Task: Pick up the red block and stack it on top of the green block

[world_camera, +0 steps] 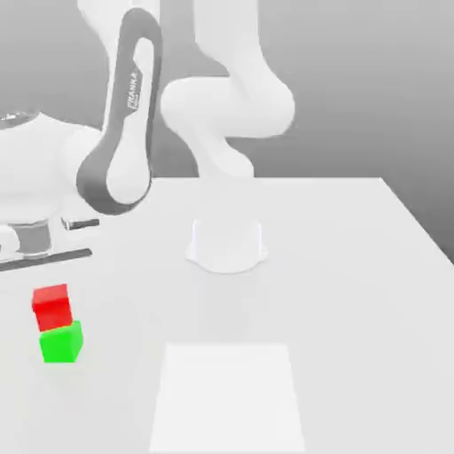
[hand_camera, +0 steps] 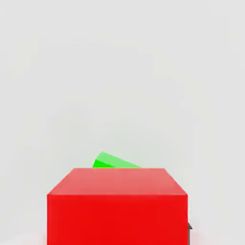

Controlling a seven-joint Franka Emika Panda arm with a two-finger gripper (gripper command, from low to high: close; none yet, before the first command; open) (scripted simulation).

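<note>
"FRANKA" runs lengthwise along the arm's grey link; nothing else legible.

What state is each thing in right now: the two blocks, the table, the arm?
red block: on top of the green block, offset toward the exterior view's left, not squarely aligned.
green block: on the table, under the red block, turned slightly relative to it.
table: white, carries the blocks and the arm's base.
arm: bent over toward the exterior view's left, above the blocks.
</note>
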